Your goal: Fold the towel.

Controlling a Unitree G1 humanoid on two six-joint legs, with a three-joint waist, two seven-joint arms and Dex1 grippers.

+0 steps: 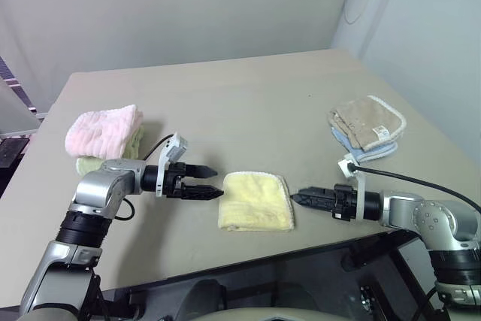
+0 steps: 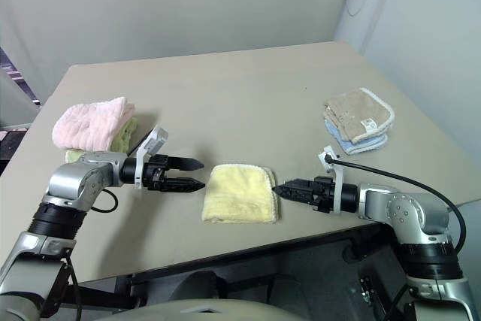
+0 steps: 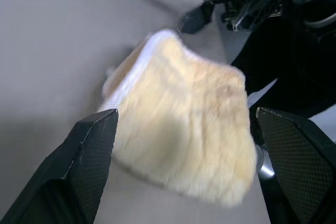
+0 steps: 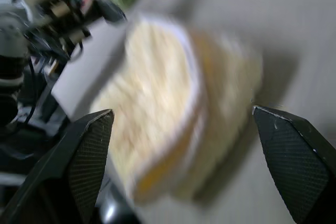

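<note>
The towel (image 1: 255, 201) is lying folded into a compact, nearly square pad on the counter (image 1: 248, 103), near the counter's front edge and about midway between the two arms. Its slightly longer side is running across the counter from the robot's left to its right, and its rounded, white-trimmed edge is facing toward the far side of the counter while the thicker folded edge is sitting closest to the robot. The cloth is showing a pale yellow, fluffy terry surface, with layers stacked on each other and a thin whitish border curving around the far right corner. The left end effector (image 1: 213, 183) is hovering just beside the towel's left side, pointing toward it, its two black fingers spread apart and gripping nothing. The right end effector (image 1: 299, 198) is hovering just beside the towel's right side, pointing back toward it, its fingers likewise parted and released; in both wrist views the towel is sitting between the wide-spread fingers, untouched. Open counter is stretching behind the towel toward the far edge. A pink folded towel (image 1: 104, 130) is resting on a pale green one (image 1: 90, 163) at the left side of the counter, well apart from the task's towel, and a beige towel (image 1: 366, 121) with white trim is lying on a light blue cloth (image 1: 368, 152) near the right edge.
</note>
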